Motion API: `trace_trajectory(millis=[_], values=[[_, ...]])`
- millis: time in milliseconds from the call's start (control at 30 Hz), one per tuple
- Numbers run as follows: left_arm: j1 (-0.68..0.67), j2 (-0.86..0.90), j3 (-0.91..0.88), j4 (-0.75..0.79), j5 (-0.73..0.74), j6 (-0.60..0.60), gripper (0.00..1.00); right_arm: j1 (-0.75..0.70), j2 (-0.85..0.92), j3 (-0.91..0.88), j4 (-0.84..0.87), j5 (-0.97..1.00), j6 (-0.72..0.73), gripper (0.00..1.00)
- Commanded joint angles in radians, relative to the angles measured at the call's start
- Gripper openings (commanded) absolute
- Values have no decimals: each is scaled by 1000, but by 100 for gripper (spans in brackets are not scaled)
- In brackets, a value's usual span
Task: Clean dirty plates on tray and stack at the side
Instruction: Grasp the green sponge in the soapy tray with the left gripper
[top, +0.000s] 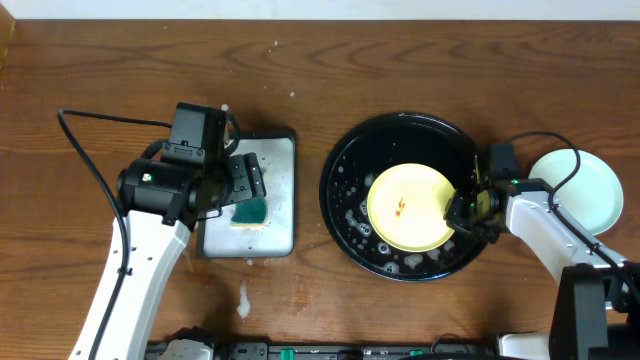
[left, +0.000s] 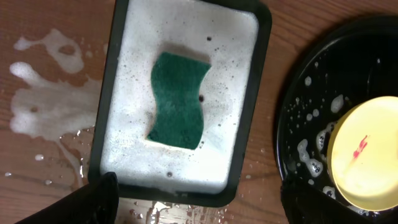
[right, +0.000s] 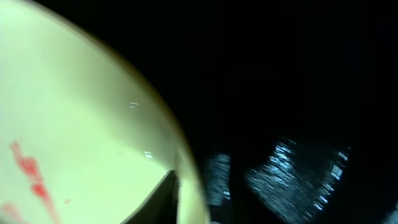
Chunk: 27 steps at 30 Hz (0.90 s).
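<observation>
The yellow plate (top: 405, 205) lies flat and face up inside the black tray (top: 338, 160), slightly right of the tray's middle. Being round, it has no long axis. Its red smears (top: 402, 209) sit at its centre, and suds dot the tray floor around it. The right gripper (top: 465, 208) is at the plate's right rim. The right wrist view shows the pale plate surface and blurred darkness, and its jaws are opening, not clamped on the rim. A pale mint plate (top: 580, 185) rests face up on the table (top: 400, 60), just outside the black tray on the right. Whether a second plate lies under it cannot be made out.

The left gripper (top: 245, 180) hangs over the white tray (left: 230, 50) with its fingers spread wide and holding nothing. A green sponge (left: 179, 99) lies in the foam there, its long axis along the tray's length. A foam puddle (left: 46, 112) spreads on the wood beside that tray.
</observation>
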Motion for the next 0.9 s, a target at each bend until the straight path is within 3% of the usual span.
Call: trace_trajectory(millis=[0, 233, 300, 467, 667, 867], values=[[3, 6, 14, 6, -5, 10, 83, 8, -37, 56, 6, -106, -120, 32], [3, 14, -44, 10, -54, 10, 80, 8, -205, 226, -161, -132, -370, 40], [3, 20, -108, 61, -103, 8, 86, 9, -260, 243, -196, -131, -413, 41], [3, 80, -281, 265, -111, 5, 85, 9, -346, 243, -257, -132, -415, 42], [2, 248, -358, 476, -100, 4, 60, 9, -354, 243, -342, -131, -415, 41], [2, 436, -358, 527, -80, 2, 51, 9, -353, 243, -367, -131, -415, 40]])
